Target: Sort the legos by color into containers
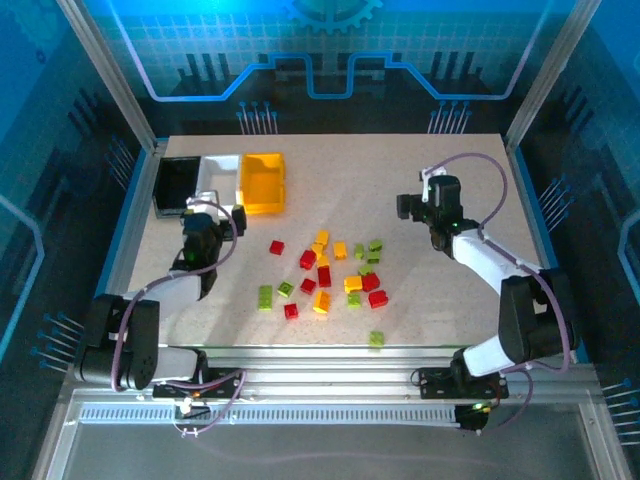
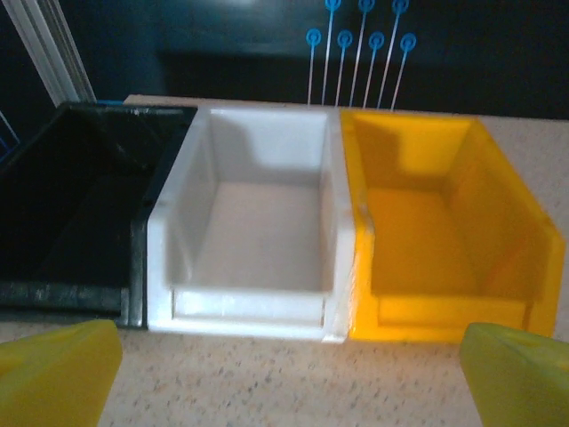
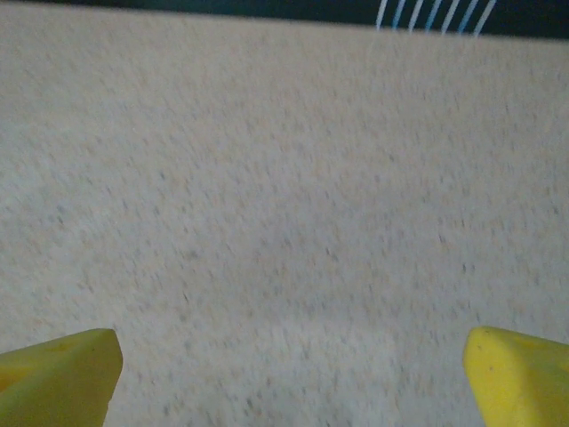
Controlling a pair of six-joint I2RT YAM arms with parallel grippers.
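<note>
At the middle of the table (image 1: 460,300) lie the legos (image 1: 335,275), a loose scatter of red, yellow-orange and lime green bricks, some touching or just beside each other, none yet in a bin. You should expect them to be very light, hard and smooth-sided, so they will likely skid or flip if you nudge one before closing on it. Take each brick across its two flat side walls, coming down squarely, rather than pinching over the studs or a corner.

The core of the pile is crowded, and spread fingers may knock neighbours there. The outliers look easier: a lone red brick (image 1: 276,247) on the side toward the bins, and a lime green brick (image 1: 376,340) apart at the near edge.

Off at the far left corner stand the three containers in a row, touching: black bin (image 2: 53,294), white bin (image 2: 249,307) and yellow bin (image 2: 436,316). The white and yellow ones look empty; the black one's inside is too dark to tell. They are probably light too, so avoid bumping their rims.

Your left gripper (image 2: 289,369) hovers just before the bins, jaws spread wide and holding nothing. Your right gripper (image 3: 289,374) hangs over bare tabletop right of the pile, equally spread and empty.
</note>
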